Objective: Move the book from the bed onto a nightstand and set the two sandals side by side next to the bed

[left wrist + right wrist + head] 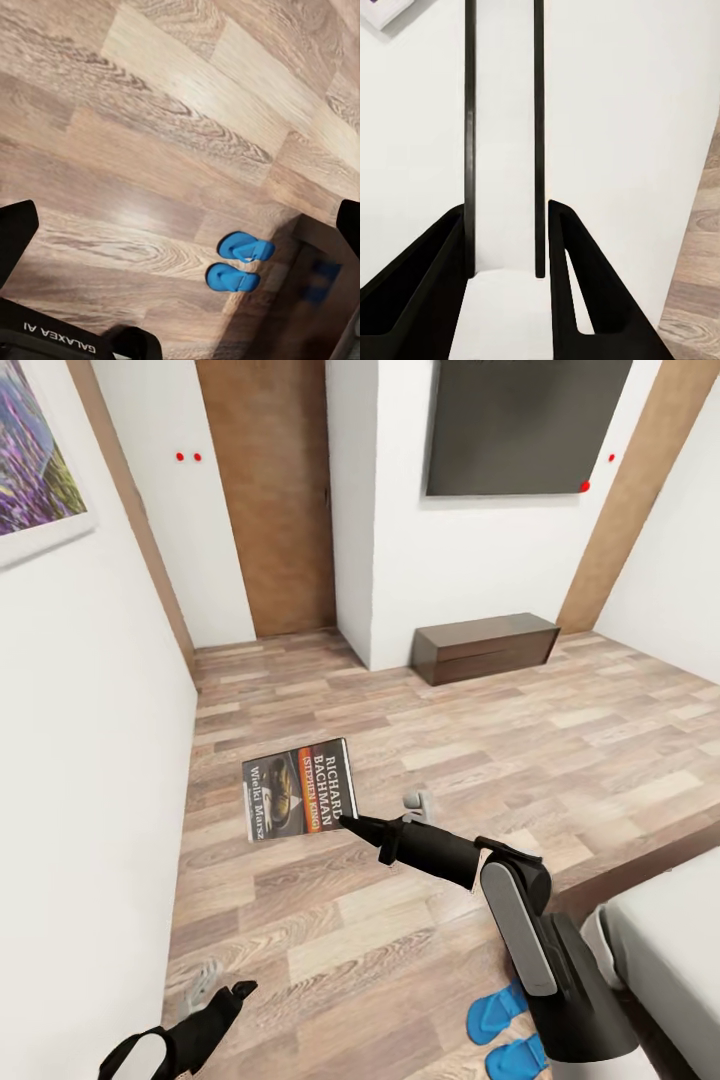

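Dark grey with an orange band and white lettering, the thin paperback book (300,790) hangs in the air over the floor, pinched at one corner by the right gripper (350,823). In the right wrist view its two black fingers (577,277) are clamped on the book's pale edge (504,150), which stands straight up between them.

The step in hand looks to be the carry to a nightstand. The hold is only on a corner, so the thin book could swing or slip; the robot does best to turn its base slowly, keep the wrist level, and lower the book flat onto the cabinet top before the fingers part.

The left gripper (215,1010) hangs low at the robot's side, its black fingers (15,232) wide apart and holding nothing. Beyond them on the floor lie the two bright blue flip-flop sandals (236,262), side by side and just beside the dark wooden frame of the bed (680,950), whose pale grey-white mattress shows at the head view's right edge.

The brown wood-plank floor (500,760) is bare between the robot and a low dark brown glossy cabinet (487,647) set against the white far wall, beneath a dark rectangular panel (525,425). A brown door (268,500) stands to its left, and a framed purple picture (35,455) hangs on the near white wall.
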Tool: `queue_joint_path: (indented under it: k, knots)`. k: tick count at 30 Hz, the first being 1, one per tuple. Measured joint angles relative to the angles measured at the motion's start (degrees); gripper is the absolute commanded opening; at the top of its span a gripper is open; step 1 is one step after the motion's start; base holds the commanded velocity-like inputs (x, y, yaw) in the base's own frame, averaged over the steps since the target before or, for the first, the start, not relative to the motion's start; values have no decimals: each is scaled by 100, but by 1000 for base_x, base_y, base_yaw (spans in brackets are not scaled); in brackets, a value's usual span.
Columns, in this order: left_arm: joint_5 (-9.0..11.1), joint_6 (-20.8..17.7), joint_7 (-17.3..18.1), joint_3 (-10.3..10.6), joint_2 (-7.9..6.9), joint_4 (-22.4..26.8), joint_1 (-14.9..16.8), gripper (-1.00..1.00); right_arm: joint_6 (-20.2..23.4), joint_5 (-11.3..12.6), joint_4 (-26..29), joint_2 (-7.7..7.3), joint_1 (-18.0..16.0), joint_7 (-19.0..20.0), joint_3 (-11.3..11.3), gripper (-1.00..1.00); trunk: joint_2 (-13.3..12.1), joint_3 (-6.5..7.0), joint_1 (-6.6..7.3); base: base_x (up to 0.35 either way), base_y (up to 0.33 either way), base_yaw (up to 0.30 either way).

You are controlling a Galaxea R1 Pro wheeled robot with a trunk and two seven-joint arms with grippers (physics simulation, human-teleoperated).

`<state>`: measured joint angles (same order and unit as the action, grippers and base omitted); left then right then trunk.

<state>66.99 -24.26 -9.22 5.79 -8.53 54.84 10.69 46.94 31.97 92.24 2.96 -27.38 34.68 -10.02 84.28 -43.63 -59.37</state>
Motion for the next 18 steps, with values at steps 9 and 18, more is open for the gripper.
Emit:
queue_joint_path:
  k: [9, 18]
  knots:
    - [-314, -17, 9, -8, 12, 0, 0, 100, 0, -1, 0, -6, 0, 13, 10, -100, 0, 74, 0, 326, -50, 154]
    - [-287, -16, 13, -11, 7, 1, 0, 100, 0, 0, 0, -12, -1, 18, 11, -100, 0, 148, 0, 316, 116, 157]
